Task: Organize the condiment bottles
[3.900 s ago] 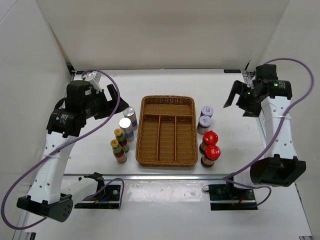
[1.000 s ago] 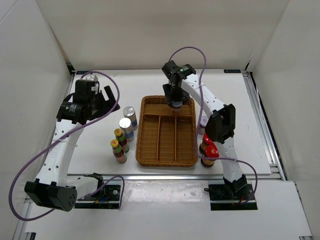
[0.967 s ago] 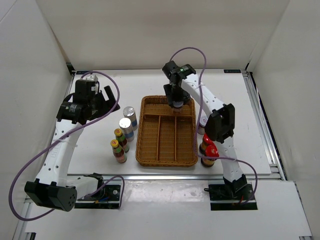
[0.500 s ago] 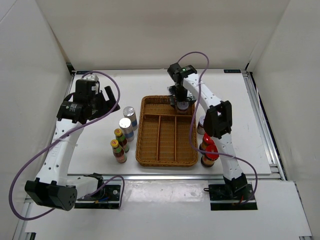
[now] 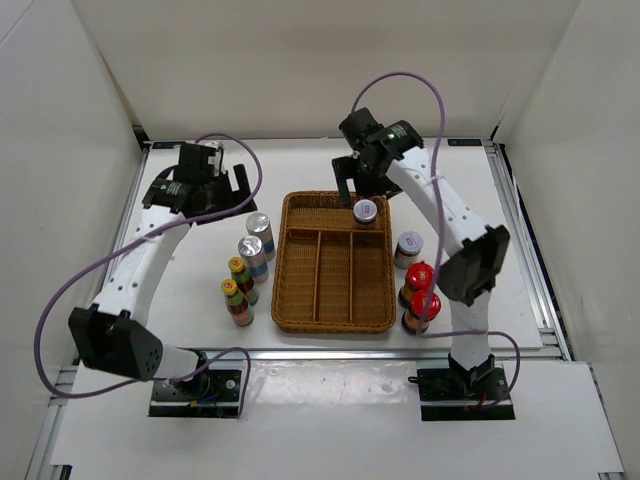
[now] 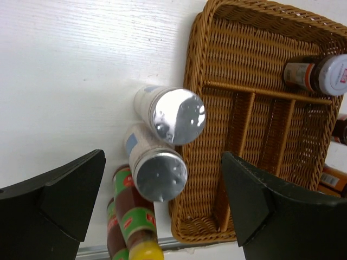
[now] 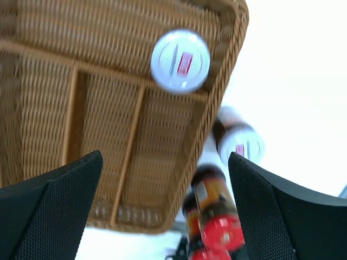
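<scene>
A grey-lidded jar (image 5: 365, 211) stands alone in the far cross compartment of the brown wicker tray (image 5: 300, 300); it also shows in the right wrist view (image 7: 180, 60) and the left wrist view (image 6: 331, 74). My right gripper (image 5: 363, 185) (image 7: 164, 157) is open and empty, above and just behind it. The second grey-lidded jar (image 5: 408, 246) and two red-capped bottles (image 5: 421, 277) stand right of the tray. Two silver-topped bottles (image 5: 260, 225) (image 6: 178, 115) and two yellow-capped bottles (image 5: 238, 268) (image 6: 135, 222) stand left of it. My left gripper (image 5: 222, 195) (image 6: 162, 157) is open, high above the silver-topped pair.
The tray's three long near compartments (image 5: 335, 275) hold nothing. White walls enclose the table on the left, back and right. The arm bases and a metal rail (image 5: 330, 352) run along the near edge.
My right gripper has let go of the grey-lidded jar in the tray's far compartment, opened and drawn back. My left arm has swung right and farther back, over the silver-topped bottles.
</scene>
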Action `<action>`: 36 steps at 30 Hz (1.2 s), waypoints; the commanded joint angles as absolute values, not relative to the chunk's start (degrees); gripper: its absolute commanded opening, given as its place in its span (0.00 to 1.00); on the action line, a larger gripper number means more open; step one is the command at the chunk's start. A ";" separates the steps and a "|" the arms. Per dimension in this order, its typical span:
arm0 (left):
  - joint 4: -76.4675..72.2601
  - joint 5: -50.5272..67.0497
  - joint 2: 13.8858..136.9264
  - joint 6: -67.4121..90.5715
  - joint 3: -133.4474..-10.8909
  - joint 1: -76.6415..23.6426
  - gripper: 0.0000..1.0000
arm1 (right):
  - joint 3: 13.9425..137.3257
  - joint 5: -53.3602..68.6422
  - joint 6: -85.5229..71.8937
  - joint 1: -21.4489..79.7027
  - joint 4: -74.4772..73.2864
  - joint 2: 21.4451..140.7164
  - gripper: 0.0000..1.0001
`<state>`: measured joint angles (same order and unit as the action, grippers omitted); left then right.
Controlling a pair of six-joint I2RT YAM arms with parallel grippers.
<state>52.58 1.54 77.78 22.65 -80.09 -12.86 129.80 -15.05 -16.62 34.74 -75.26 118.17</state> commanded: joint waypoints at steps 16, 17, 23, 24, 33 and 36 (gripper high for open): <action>53.53 -0.97 77.34 23.91 -80.60 -12.13 0.99 | 96.77 -12.30 -16.35 24.26 -66.02 107.23 0.99; 53.53 -0.97 76.73 23.91 -80.07 -11.61 0.99 | 96.77 -12.30 -15.65 23.65 -65.48 107.75 0.99; 54.58 -1.58 75.68 23.38 -80.07 -11.07 0.99 | 93.52 -10.20 -16.17 20.48 -64.16 109.69 0.89; 54.58 -1.58 75.67 23.38 -80.07 -11.07 0.99 | 92.99 -10.20 -16.17 19.78 -63.55 109.69 0.88; 55.11 -2.72 74.00 22.85 -77.88 -9.94 0.99 | 92.20 -8.96 -15.64 18.02 -62.49 109.69 0.50; 55.11 -2.72 72.78 22.85 -77.35 -9.93 0.99 | 96.14 -9.58 -16.17 18.02 -64.15 108.46 0.25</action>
